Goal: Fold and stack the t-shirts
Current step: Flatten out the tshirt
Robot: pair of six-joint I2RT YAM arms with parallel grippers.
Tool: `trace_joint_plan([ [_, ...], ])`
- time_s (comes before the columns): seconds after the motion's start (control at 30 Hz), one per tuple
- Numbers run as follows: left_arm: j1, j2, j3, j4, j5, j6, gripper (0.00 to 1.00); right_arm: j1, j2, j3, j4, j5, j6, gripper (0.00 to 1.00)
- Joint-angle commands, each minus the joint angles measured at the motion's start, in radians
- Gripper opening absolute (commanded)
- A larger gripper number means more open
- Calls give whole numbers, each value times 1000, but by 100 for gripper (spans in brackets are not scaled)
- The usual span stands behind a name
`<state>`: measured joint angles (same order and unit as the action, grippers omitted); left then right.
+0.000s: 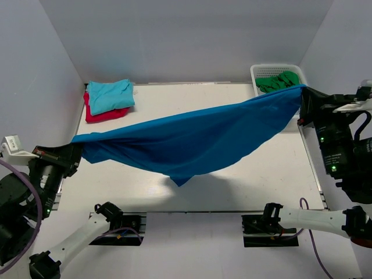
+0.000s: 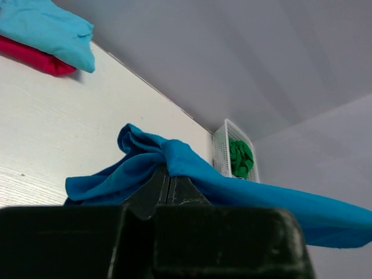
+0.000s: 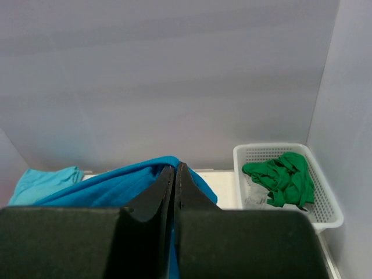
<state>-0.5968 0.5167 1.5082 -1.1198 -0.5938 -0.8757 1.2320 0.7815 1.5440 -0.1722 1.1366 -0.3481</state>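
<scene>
Overhead, the blue tee [image 1: 192, 139] hangs in the air as a long sling. It stretches from just beside the basket [image 1: 261, 71] diagonally across the surface [image 1: 261, 180] to the side farthest from the basket. The end next to the basket is clamped in the right end effector [image 1: 303, 94], and the end well away from it is clamped in the left end effector [image 1: 77, 152]. Between them the cloth sags to a point over the middle of the surface, well apart from the basket. Whether that tip touches down I cannot tell.

Only the top view shows the whole span and the shadow under it. It also shows the turquoise tee [image 1: 110, 96] folded on top of the red tee [image 1: 102, 115], at the back corner opposite the basket. The wrist views show each grip closely, with the fingers pressed together and blue cloth pinched at their tips. The left wrist view shows bunched folds at the grip and the tee running off toward the basket. The right wrist view shows the basket just beside the grip, with a crumpled green cloth [image 3: 282, 177] inside.

The left arm doubles back from its base, with its wrist high over the surface's edge far from the basket. The right arm swings outward from its base, then rises, holding its wrist high beside the basket.
</scene>
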Motion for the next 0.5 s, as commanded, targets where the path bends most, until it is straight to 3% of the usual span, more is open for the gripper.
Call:
trace_joint_plan([
  [0.0, 8, 11, 40, 49, 45, 30, 0, -2, 4, 71, -4, -3, 11, 0],
  [0.2, 8, 68, 58, 86, 58, 55, 0, -3, 51, 73, 98, 12, -83, 0],
  [0.37, 8, 144, 81, 126, -15, 76, 0, 0, 128, -20, 522, 106, -392, 0],
  [0.47, 8, 190, 35, 178, -38, 101, 0, -3, 151, -80, 583, 106, -413, 0],
])
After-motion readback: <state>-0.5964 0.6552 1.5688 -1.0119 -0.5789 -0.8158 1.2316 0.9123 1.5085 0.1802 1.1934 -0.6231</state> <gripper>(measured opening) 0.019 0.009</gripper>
